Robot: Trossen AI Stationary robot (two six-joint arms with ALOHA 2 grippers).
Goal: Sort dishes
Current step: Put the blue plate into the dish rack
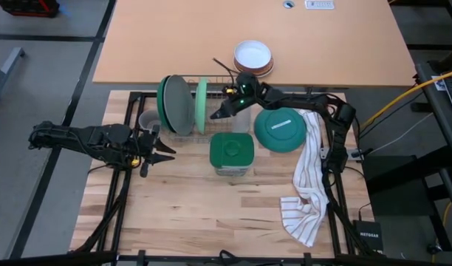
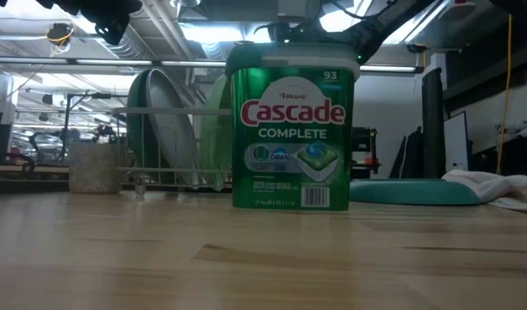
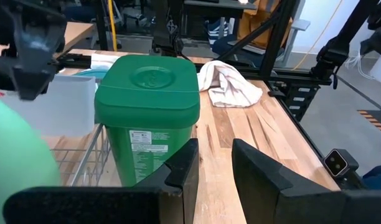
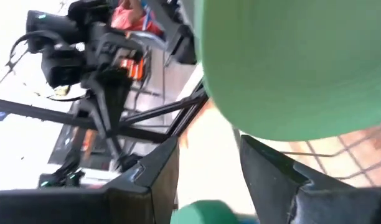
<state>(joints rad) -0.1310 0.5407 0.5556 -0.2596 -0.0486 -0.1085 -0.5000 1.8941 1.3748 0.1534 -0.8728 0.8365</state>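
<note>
Now right gripper point(image 1: 216, 116) beside light green plate point(image 1: 201, 105) rim; left gripper point(image 1: 169, 148) clear of rack point(image 1: 224, 74).

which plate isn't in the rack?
The teal plate: it lies flat on the table beside the striped towel. The dark green, grey and light green plates stand on edge in the wire rack.

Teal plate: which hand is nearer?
Right. The right hand is over the rack beside the teal plate; the left hand is beyond the green tub, farther off.
</note>
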